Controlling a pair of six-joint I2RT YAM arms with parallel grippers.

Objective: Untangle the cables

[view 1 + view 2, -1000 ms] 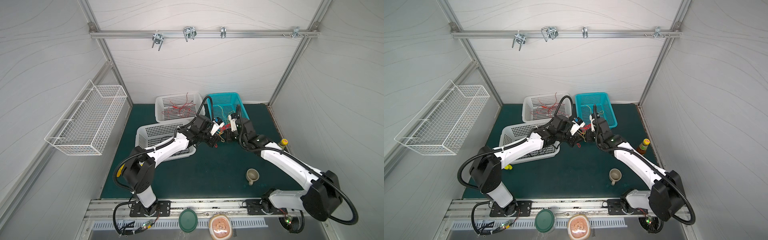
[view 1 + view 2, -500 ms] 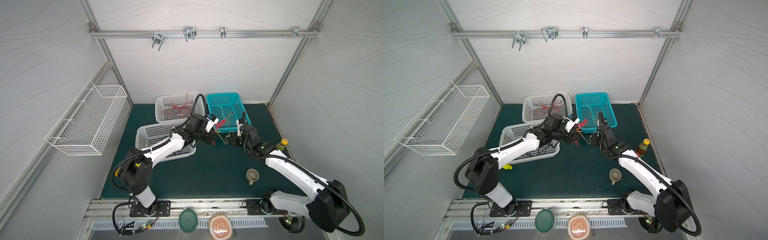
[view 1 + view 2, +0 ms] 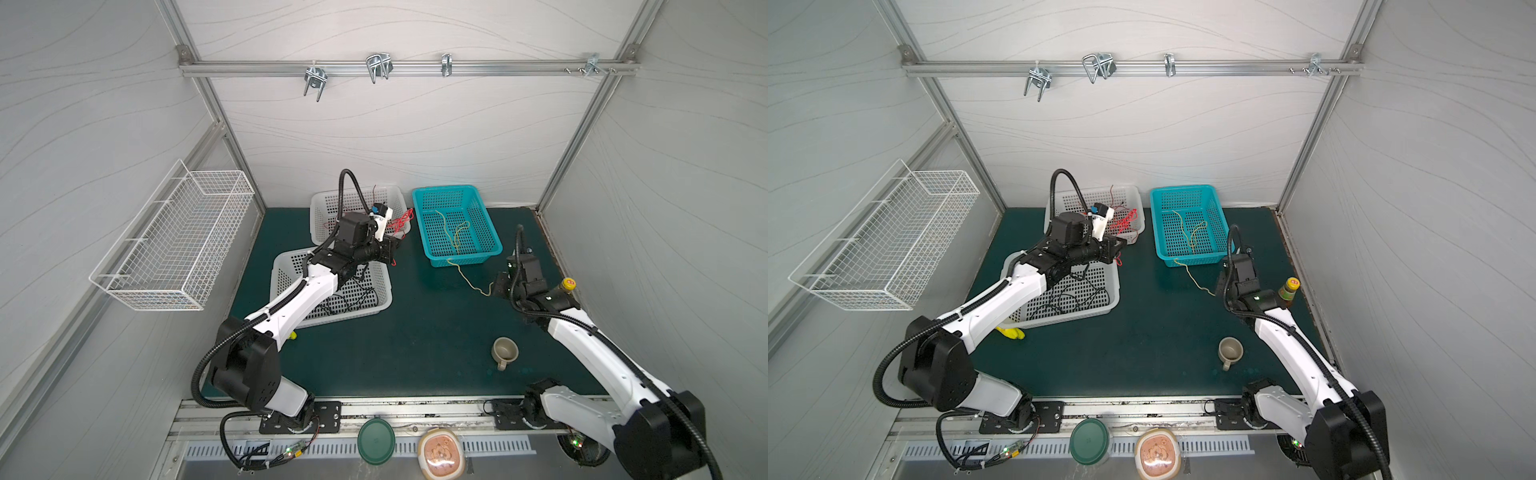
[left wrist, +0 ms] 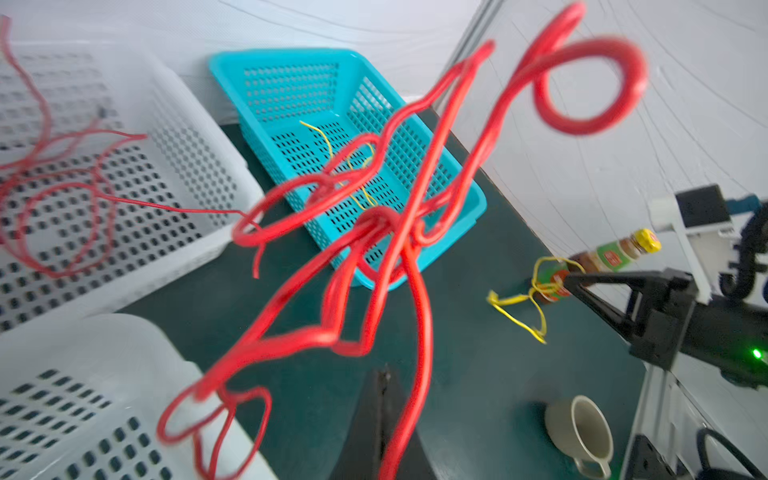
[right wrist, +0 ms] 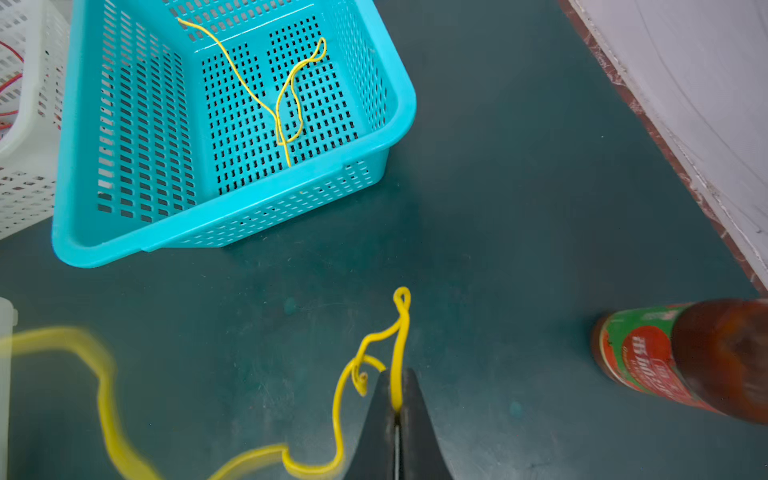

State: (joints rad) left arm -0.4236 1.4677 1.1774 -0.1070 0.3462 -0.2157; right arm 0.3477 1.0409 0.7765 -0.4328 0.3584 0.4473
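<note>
So, both grippers are pinched fully shut, each with a wire in it. The left gripper (image 4: 384, 382) has a strand of the red cable tangle (image 4: 374, 232) clamped between its tips. The rest of that knot hangs just ahead of the tips, up off the mat, with loops sticking out every way. Off to one side of it is the white basket (image 4: 195, 137), with more red cables (image 4: 50, 187) lying inside.

The right gripper (image 5: 397, 378) is closed on a yellow cable (image 5: 401, 332). A small twisted loop pokes out just past its tips, and the long tail curls back beside the fingers, blurry at the far end. Ahead of that gripper, apart from it, sits the teal basket (image 5: 249, 208) with a second yellow cable (image 5: 286, 95) on its floor. A sauce bottle (image 5: 648, 357) stands near the right gripper, off to its side.

In a top view, the nearer white basket (image 3: 345, 316), under the left arm, has black cables (image 3: 353, 297) in it.
</note>
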